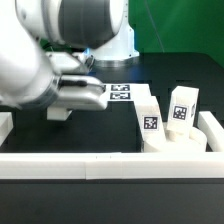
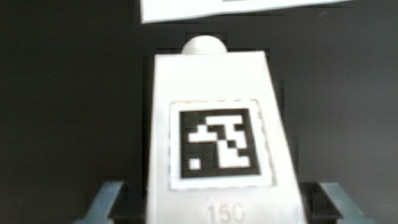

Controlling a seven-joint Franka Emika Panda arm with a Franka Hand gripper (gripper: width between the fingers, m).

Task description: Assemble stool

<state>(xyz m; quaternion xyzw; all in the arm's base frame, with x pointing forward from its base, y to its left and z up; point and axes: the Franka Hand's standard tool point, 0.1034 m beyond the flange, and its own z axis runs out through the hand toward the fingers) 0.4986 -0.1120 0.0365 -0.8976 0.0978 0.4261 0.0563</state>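
In the wrist view a white stool leg (image 2: pixel 217 110) with a black-and-white tag lies lengthwise on the black table, peg end pointing away. My gripper (image 2: pixel 222 200) is shut on its near end, and one blue-grey finger (image 2: pixel 111 202) shows on each side. In the exterior view the gripper (image 1: pixel 72 104) hangs low at the exterior view's left, and the arm hides most of that leg. The round seat (image 1: pixel 178 152) rests at the exterior view's right. Two tagged legs stand upright in it, one nearer the middle (image 1: pixel 148 116) and one further right (image 1: pixel 182 107).
The marker board (image 1: pixel 120 93) lies flat behind the gripper, and its edge shows beyond the leg's peg (image 2: pixel 231 8). Long white bars edge the table at the front (image 1: pixel 100 166), right (image 1: pixel 212 130) and left (image 1: pixel 5 125).
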